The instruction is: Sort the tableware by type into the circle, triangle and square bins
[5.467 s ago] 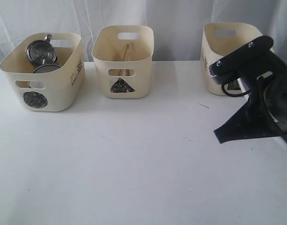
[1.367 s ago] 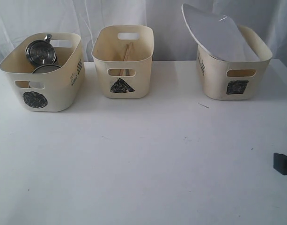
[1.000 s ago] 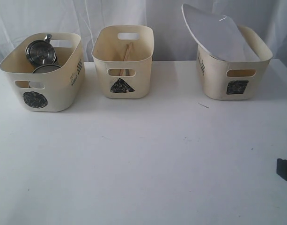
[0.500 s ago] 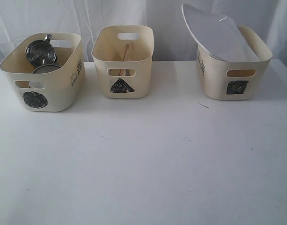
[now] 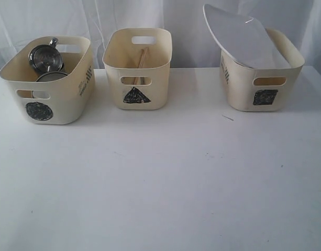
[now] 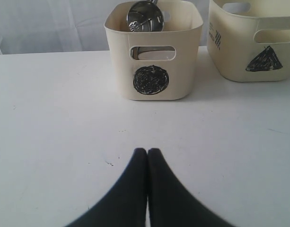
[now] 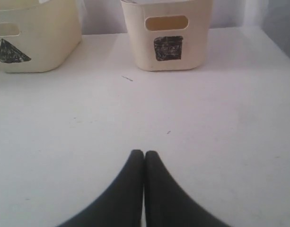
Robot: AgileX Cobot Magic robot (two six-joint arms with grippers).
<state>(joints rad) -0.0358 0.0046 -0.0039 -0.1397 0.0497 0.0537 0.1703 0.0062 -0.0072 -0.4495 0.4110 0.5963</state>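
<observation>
L side first: the left gripper (image 6: 147, 153) is closed tip-to-tip w/ nothing in it, high over bare worktop (image 5: 160, 183). Straight ahead of it, well apart, stands the circle bin (image 6: 121, 71). A steel mug (image 6: 145, 16) lies tilted at the top, w/ more steel below it; can't tell which pcs. Ahead and off toward the other arm's side is the triangle bin (image 5: 155, 78), w/ wooden chopsticks (image 5: 143, 57) leaning inside; no cutlery visible from these views. The square bin (image 7: 135, 47) sits ahead of the right gripper (image 7: 144, 155), well apart. The big white plate (image 5: 239, 36) is tilted in it, lower edge inside, upper edge sticking up past the rim. The right gripper is also pinched closed and empty.

Judgement: no loose tableware shows on the worktop, so the sort looks done and the step in hand is prob. park & check. To do it well, keep both grippers closed and clear of the bins, w/ no sweeping past their fronts. The weak spot is the plate: leaning, not seated. If it needs a nudge, come from above w/ the right arm, slowly, and press toward the bin's centre, not the rim, or the light tub may slide or tip.
</observation>
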